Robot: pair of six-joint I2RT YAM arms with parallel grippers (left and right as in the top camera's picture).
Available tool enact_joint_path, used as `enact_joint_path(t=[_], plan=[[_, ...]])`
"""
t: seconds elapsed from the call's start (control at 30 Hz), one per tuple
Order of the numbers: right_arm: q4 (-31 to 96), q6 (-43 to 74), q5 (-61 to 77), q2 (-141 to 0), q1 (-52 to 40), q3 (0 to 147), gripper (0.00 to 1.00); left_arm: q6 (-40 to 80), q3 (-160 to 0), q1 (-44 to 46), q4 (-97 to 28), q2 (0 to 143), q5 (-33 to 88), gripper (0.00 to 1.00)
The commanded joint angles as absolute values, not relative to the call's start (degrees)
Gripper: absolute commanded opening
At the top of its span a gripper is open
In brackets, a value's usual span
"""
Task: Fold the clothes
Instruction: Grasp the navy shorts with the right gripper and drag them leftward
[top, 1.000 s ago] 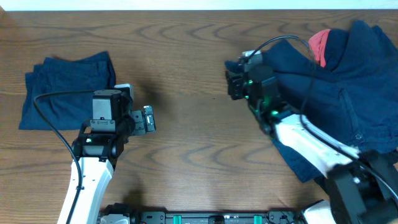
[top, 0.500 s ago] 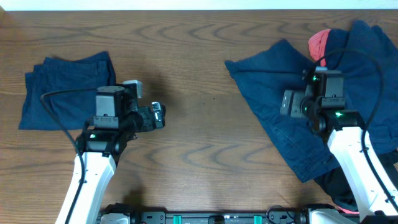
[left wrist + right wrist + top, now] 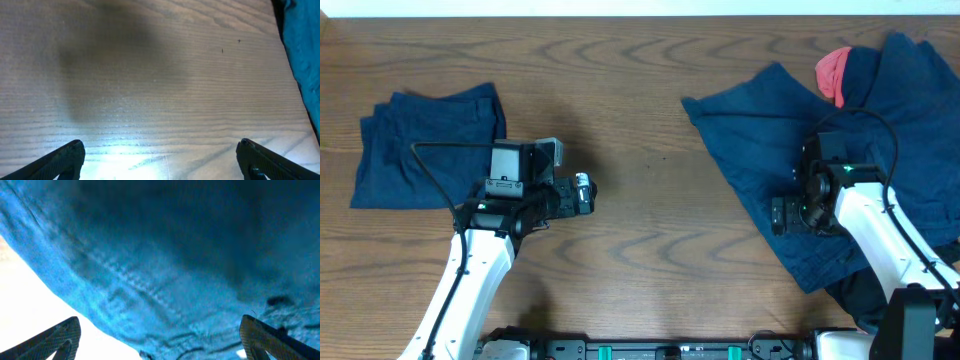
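A folded pair of navy shorts (image 3: 425, 140) lies at the far left. Another pair of navy shorts (image 3: 760, 130) lies spread out on the right, one corner reaching toward the table's middle. It runs into a pile of clothes with a coral-red piece (image 3: 833, 68) and a black one (image 3: 865, 300). My right gripper (image 3: 782, 216) hovers open over the near part of the spread shorts (image 3: 175, 255), jaws wide with nothing between them (image 3: 160, 340). My left gripper (image 3: 585, 193) is open above bare wood (image 3: 160, 160), right of the folded pair. The edge of the spread shorts (image 3: 305, 50) shows at the right of the left wrist view.
The wooden table (image 3: 650, 260) shows bare wood between the two arms. The pile of clothes reaches the right edge of the overhead view. A cable (image 3: 430, 165) loops from the left arm over the folded shorts.
My right gripper opened, let go of the shorts' left corner and drew back right and toward the near edge. The left gripper slid a little to the right.
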State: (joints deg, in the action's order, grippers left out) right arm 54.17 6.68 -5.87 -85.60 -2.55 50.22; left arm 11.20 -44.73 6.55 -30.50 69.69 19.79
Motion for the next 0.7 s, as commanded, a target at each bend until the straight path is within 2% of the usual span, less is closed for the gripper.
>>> enact_joint_path(t=[0.0, 0.2, 0.4, 0.47, 0.5, 0.57, 0.6, 0.63, 0.67], plan=[[54.87, 4.56, -3.60, -86.89, -3.51, 50.15, 0.99, 11.77, -45.60, 6.72, -31.46, 69.78, 20.56, 0.98], [54.70, 2.31, -5.52, -90.41, -8.43, 49.06, 0.99, 11.77, -45.60, 6.72, -31.73, 69.78, 20.56, 0.98], [53.63, 7.03, -12.21, -95.74, -10.13, 48.97, 0.97, 11.75, -45.60, 6.72, -32.32, 69.78, 20.51, 0.98], [53.28, 7.05, -12.23, -97.21, -10.15, 48.97, 0.84, 11.75, -45.60, 6.72, -32.49, 69.78, 20.51, 0.98], [53.10, 7.29, -12.23, -97.82, -10.15, 48.97, 0.75, 11.75, -45.60, 6.72, -32.56, 69.78, 20.51, 0.98], [53.06, 7.27, -12.23, -98.63, -10.15, 48.97, 0.47, 11.73, -45.60, 6.72, -32.69, 69.78, 20.51, 0.98], [53.08, 7.27, -12.23, -98.70, -10.15, 48.97, 0.24, 11.75, -45.60, 6.72, -32.73, 69.78, 20.51, 0.98], [53.19, 7.40, -12.23, -98.67, -10.15, 48.99, 0.07, 11.75, -45.60, 6.72, -32.73, 69.78, 20.51, 0.98], [53.69, 8.03, -12.29, -98.43, -10.15, 49.08, 0.01, 11.75, -45.60, 6.72, -32.71, 69.78, 20.51, 0.98]])
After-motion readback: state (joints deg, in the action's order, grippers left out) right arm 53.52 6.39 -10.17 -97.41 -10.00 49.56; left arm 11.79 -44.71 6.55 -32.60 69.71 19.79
